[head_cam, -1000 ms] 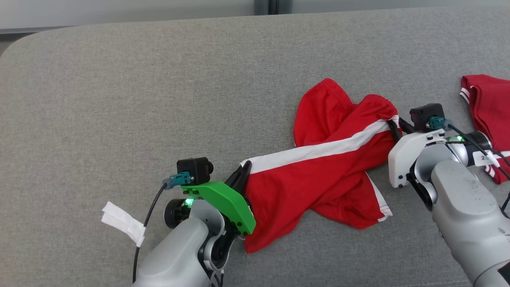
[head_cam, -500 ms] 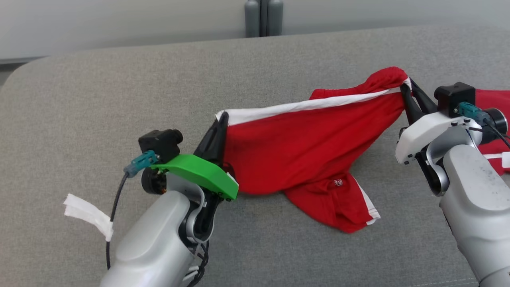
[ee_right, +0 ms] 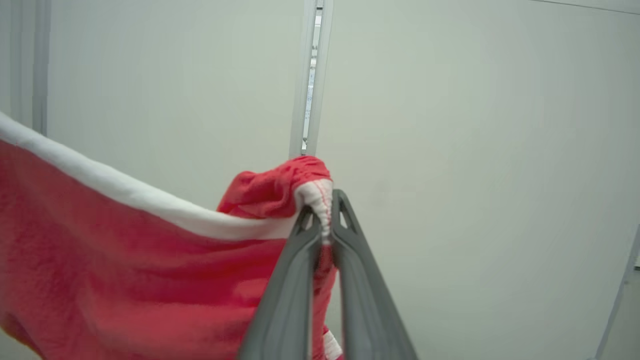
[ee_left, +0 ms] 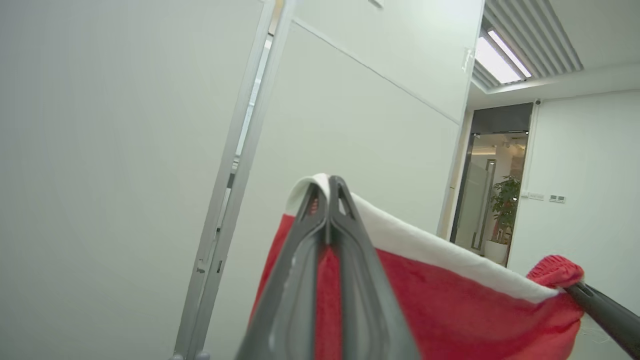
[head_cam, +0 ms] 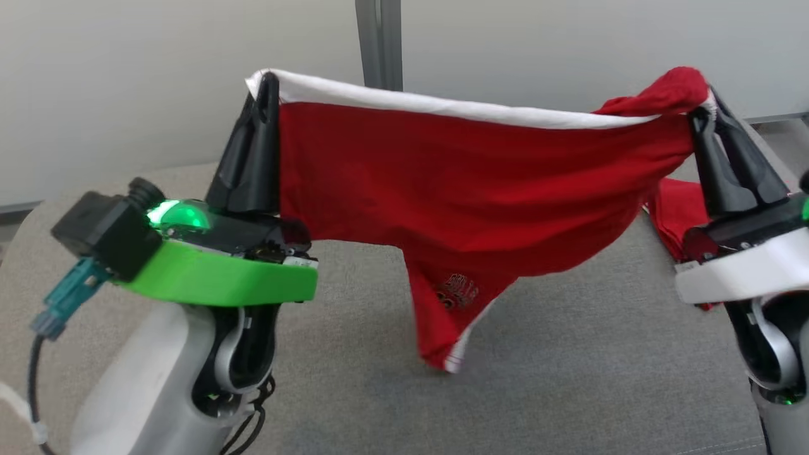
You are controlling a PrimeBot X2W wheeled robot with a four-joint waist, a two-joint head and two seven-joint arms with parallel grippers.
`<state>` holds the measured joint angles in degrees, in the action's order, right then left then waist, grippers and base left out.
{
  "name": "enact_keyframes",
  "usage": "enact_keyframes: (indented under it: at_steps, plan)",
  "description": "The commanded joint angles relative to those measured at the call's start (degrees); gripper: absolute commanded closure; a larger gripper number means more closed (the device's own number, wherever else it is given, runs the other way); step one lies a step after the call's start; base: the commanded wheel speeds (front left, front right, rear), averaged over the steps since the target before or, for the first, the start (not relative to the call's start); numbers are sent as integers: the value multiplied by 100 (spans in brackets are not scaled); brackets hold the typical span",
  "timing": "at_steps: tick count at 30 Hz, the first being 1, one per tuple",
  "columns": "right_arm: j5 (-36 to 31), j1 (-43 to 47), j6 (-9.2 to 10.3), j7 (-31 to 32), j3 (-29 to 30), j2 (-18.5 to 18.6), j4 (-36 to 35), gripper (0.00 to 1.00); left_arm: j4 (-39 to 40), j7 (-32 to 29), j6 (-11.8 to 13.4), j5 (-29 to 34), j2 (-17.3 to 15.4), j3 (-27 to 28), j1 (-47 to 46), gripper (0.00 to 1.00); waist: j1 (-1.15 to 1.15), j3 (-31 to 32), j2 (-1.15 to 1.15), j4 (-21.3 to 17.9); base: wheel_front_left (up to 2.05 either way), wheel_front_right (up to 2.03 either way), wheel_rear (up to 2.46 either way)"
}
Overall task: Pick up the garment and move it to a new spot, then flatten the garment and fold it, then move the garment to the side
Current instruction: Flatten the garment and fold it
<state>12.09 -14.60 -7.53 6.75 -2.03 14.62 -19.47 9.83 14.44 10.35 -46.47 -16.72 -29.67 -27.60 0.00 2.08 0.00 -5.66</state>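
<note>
While the left claw point(head_cam: 270, 81) pinches one end of the red garment point(head_cam: 468, 183), the right claw point(head_cam: 696, 115) pinches the other, cloth hanging between.

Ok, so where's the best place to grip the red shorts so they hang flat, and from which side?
Probably the two ends of the white-banded edge, where it is pinched now. The left gripper and right gripper come from below, fingers up. That edge runs nearly straight between them and the red shorts hang beneath, one leg drooping toward the grey surface.
</note>
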Motion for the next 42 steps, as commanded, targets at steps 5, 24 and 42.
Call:
enact_keyframes:
  at_steps: [5, 24, 42]
  plan:
    - [-52, 444, 10, 577, 164, -185, -1300, 100, 1061, -434, 303, 182, -435, 129, -52, 100, 0, 176, 0, -212, 0, 0, 0]
    - [71, -2588, 10, -284, -533, -954, 1971, 100, -1924, -1242, -835, -182, -436, 281, -2940, 100, 0, -1879, 0, -391, 0, 0, 0]
    - [-60, -3715, 8, -2204, -732, -1161, 5368, 100, -4071, -29, -1676, 45, 195, -45, -3189, 100, 0, -3077, 0, 17, 0, 0, 0]
